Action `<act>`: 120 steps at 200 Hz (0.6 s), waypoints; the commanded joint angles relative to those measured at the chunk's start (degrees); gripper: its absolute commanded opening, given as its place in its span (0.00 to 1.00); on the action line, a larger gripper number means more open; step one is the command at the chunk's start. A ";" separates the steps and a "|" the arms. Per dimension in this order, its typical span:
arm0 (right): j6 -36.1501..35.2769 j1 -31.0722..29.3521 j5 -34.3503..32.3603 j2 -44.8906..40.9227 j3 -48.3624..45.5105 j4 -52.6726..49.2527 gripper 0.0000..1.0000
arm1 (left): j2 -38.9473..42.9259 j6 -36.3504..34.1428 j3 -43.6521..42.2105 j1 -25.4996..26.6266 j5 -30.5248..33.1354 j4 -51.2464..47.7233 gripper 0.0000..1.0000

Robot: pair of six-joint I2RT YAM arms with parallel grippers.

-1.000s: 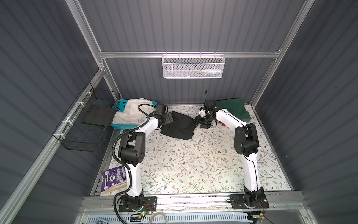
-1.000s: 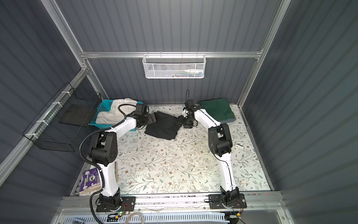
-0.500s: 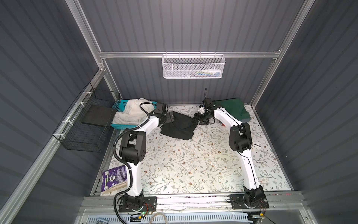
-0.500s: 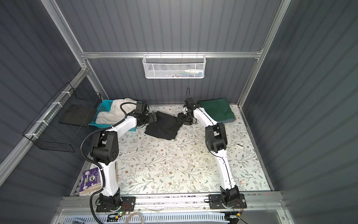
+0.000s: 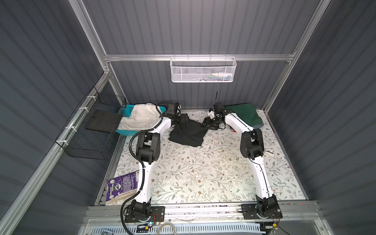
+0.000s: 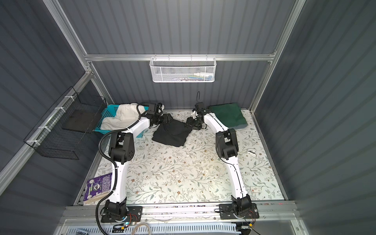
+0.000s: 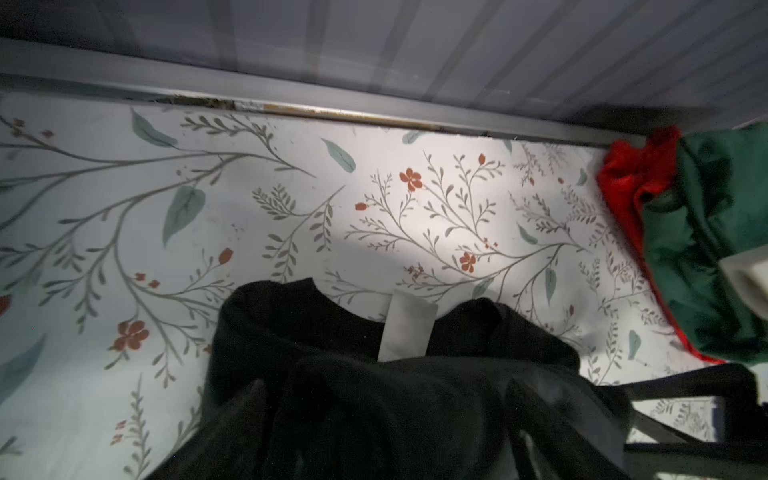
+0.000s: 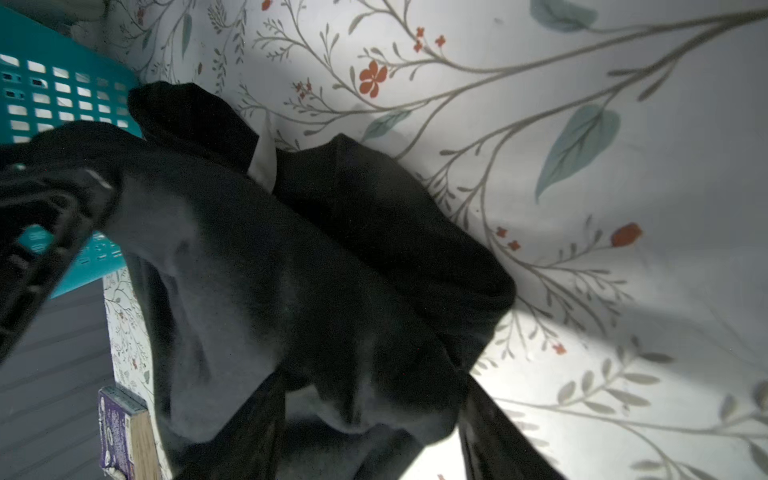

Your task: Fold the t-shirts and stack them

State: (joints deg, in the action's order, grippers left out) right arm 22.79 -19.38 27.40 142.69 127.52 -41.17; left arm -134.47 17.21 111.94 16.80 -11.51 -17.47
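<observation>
Placement: the black t-shirt lies part-folded at 12 o'clock on the table. The left gripper brackets its 11 o'clock corner and the right gripper its 2 o'clock corner (collar end), presumably to square the fold. Neither pinches cloth; both are still open.

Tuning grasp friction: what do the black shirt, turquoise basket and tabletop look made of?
Black shirt: soft matte knit, likely cotton; creases and drapes. Turquoise basket: rigid moulded plastic, slight sheen, lattice holes. Tabletop: smooth floral-printed sheet, possibly vinyl; faint glare.
</observation>
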 commanded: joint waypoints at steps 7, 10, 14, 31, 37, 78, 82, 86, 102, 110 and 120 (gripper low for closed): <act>1.00 0.23 2.56 1.38 1.39 2.18 0.62 | -1.92 -2.70 2.95 0.08 -2.17 -3.72 0.81; 1.07 0.26 2.76 1.42 1.34 2.38 0.60 | -1.96 -2.71 2.93 0.08 -2.13 -3.79 0.80; 1.31 0.25 3.02 1.45 1.39 2.57 0.59 | -2.02 -2.67 2.87 0.08 -1.97 -3.79 0.78; 1.86 0.30 4.08 1.61 1.49 3.32 0.53 | -1.77 -2.50 2.74 0.12 -1.18 -3.75 0.69; 1.99 0.22 4.36 1.65 1.41 3.56 0.52 | -1.55 -2.59 2.62 0.11 -1.23 -3.78 0.65; 2.70 0.23 4.35 1.89 1.39 3.92 0.40 | 0.66 -2.28 0.46 0.08 1.86 -3.04 0.52; 2.78 0.22 4.54 1.89 1.41 3.99 0.39 | 0.90 -2.23 0.19 0.08 2.20 -2.96 0.50; 2.87 0.22 4.67 1.96 1.49 4.03 0.38 | 1.19 -2.08 -0.08 0.08 2.42 -2.92 0.49; 3.16 0.15 5.67 2.38 1.87 4.27 0.29 | 2.17 -1.93 -1.33 0.08 2.88 -2.19 0.44; 3.31 0.17 5.81 2.62 2.24 4.12 0.27 | 2.63 -1.74 -2.16 0.08 2.96 -1.52 0.42; 3.32 0.04 6.13 2.91 2.98 3.90 0.23 | 2.90 -1.57 -2.74 0.12 2.93 -1.20 0.38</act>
State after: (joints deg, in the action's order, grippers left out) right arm 25.82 -19.27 31.70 143.02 127.94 -37.34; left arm -135.20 15.40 110.98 16.80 -9.91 -19.16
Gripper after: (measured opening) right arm 0.261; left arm 0.417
